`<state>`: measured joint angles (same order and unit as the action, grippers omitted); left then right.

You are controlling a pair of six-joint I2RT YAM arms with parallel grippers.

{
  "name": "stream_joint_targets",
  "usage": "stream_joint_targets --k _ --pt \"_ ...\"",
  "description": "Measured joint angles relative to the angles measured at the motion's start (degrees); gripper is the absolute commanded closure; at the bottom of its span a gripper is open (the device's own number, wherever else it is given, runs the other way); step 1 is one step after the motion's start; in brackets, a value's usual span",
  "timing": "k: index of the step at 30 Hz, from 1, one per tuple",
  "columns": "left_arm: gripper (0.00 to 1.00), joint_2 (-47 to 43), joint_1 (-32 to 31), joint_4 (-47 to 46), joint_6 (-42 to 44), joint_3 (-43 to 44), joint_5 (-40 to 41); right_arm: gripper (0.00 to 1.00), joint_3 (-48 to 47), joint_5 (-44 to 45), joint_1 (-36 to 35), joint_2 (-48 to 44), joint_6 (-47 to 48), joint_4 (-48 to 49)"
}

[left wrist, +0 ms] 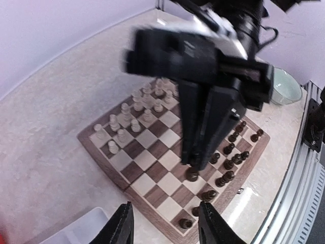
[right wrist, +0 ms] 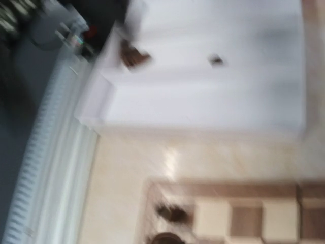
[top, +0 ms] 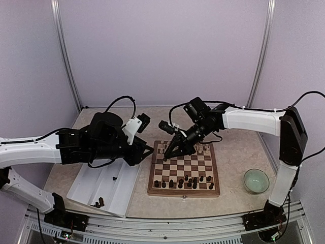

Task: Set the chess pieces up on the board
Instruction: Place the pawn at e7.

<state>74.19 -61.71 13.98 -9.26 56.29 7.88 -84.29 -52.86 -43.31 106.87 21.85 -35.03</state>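
The board (top: 184, 194) lies in the middle of the table. Dark chess pieces (top: 183, 182) stand along its near rows, cream ones (top: 203, 150) along its far rows. My right gripper (top: 167, 153) reaches down over the board's left part. In the left wrist view its fingertips (left wrist: 192, 163) are shut on a dark piece (left wrist: 192, 174), well above the board. My left gripper (left wrist: 165, 226) hovers at the board's left edge (left wrist: 152, 213), open, with nothing between its fingers. The right wrist view is blurred and shows a dark piece (right wrist: 170, 212) near the board's corner.
A white tray (top: 86, 183) lies left of the board with a few dark pieces (top: 99, 203) in its near end. It also fills the top of the right wrist view as the tray (right wrist: 203, 91). A green bowl (top: 256, 180) stands to the right of the board.
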Motion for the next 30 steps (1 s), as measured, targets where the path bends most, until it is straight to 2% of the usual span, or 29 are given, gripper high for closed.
stream_joint_targets --k 4,9,12,30 --pt "0.55 -5.5 4.6 -0.3 1.7 -1.2 2.7 0.93 6.1 8.3 -0.1 -4.2 4.2 0.9" --pt "0.55 -10.8 12.0 -3.8 2.7 -8.6 3.3 0.92 10.4 15.3 -0.1 -5.6 7.9 1.3" --pt "0.55 -11.6 13.9 -4.6 3.3 -12.1 3.1 0.92 11.2 17.7 -0.1 -5.6 9.4 1.1" --pt "0.54 -11.8 14.8 -5.4 3.7 -13.1 4.5 0.92 9.2 25.9 -3.8 -1.2 15.7 -4.2"
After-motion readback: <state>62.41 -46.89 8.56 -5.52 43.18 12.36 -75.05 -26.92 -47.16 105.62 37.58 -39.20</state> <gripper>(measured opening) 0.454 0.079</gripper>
